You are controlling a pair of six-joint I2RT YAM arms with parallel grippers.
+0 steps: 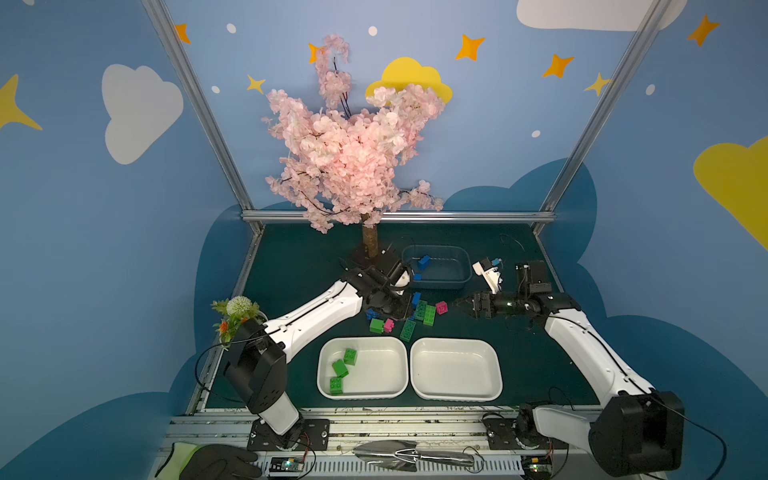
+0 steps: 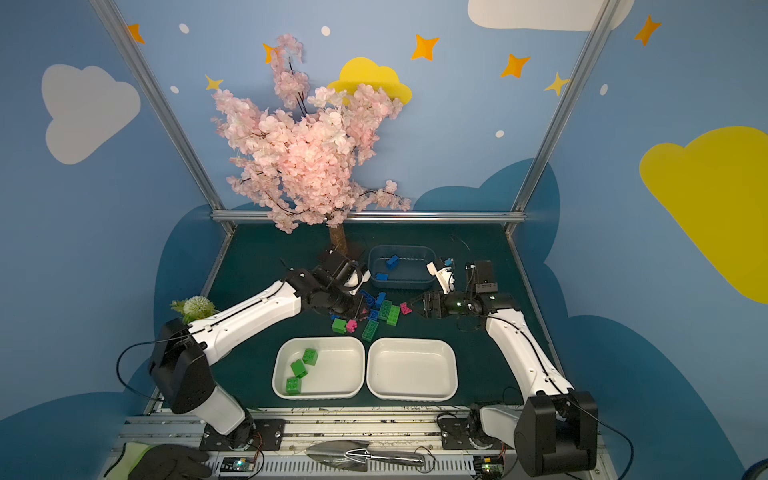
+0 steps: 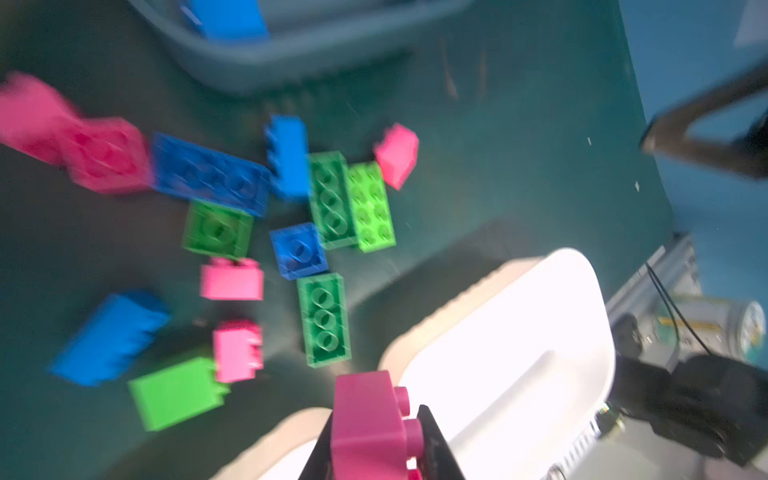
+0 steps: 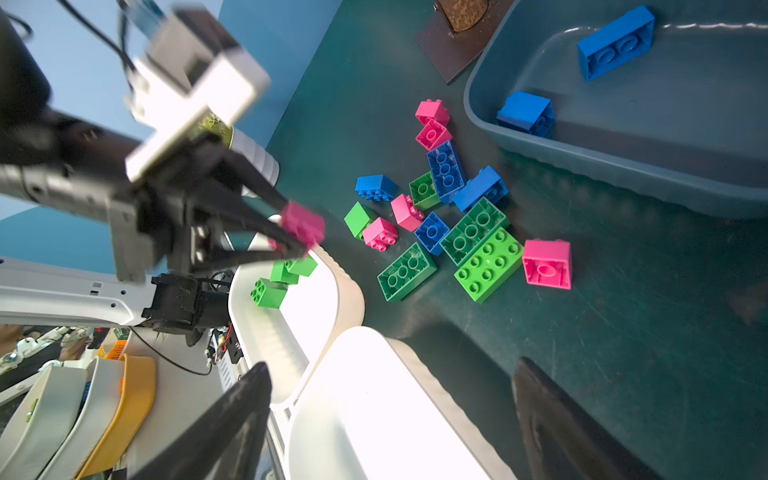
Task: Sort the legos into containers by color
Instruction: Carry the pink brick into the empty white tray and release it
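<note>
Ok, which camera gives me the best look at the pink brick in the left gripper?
Right wrist: it shows the whole pink brick pinched in the left gripper, slightly blurred. Left wrist shows the brick close but cut off by the frame edge. In both top views the left arm hides it.
</note>
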